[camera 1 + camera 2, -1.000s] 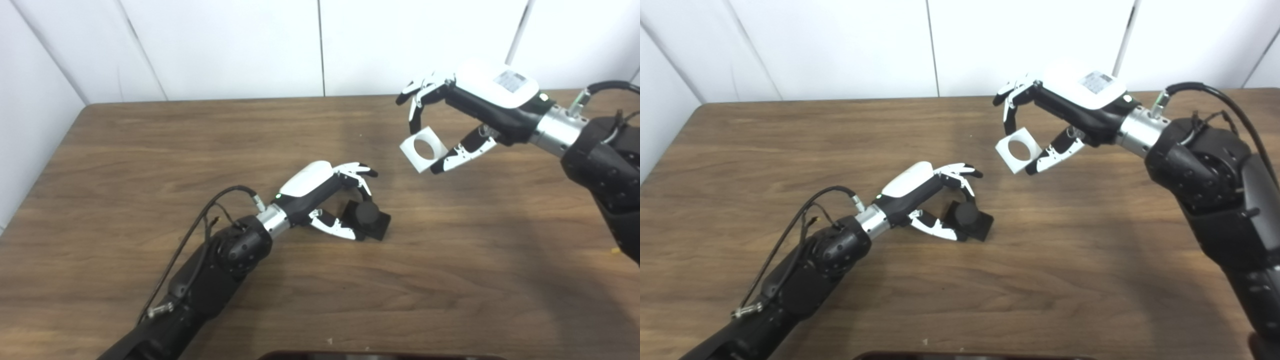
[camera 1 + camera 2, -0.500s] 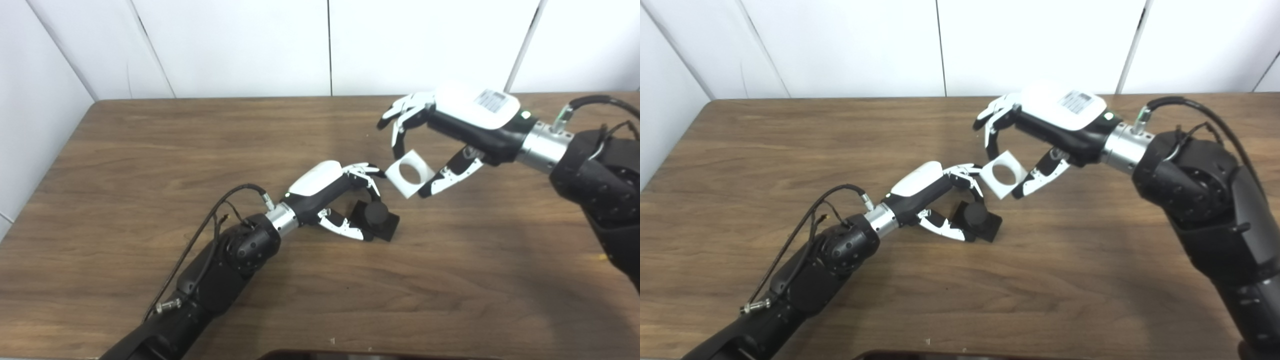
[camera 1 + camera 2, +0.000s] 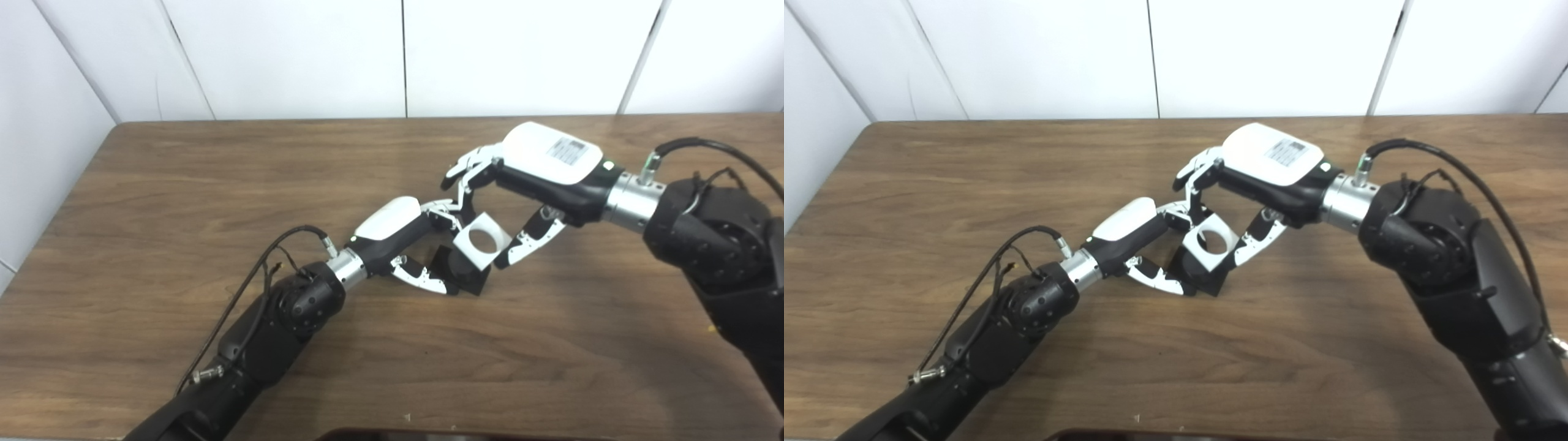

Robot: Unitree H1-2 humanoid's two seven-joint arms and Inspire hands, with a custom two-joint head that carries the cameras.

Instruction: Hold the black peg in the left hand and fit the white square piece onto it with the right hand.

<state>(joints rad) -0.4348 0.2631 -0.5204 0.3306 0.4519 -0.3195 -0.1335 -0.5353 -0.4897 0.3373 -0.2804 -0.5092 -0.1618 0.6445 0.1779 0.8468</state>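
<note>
Left hand (image 3: 409,245) clamped on the black peg (image 3: 462,277), whose square base rests on the bench (image 3: 184,184); holding half looks done. Just right of it and above the peg, the white square piece (image 3: 482,240) hangs tilted, pinched in the right hand (image 3: 520,190). Hole still up and right of the peg top, the piece's lower-left part overlapping the peg in both views; whether they touch, cannot tell. Left: level the piece, line it up, lower it on, seat it.

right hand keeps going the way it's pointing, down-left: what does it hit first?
Probably the black peg held by the left hand: the right hand carries the white square piece just above it. The left hand's fingers sit very near; depth is unclear.
</note>
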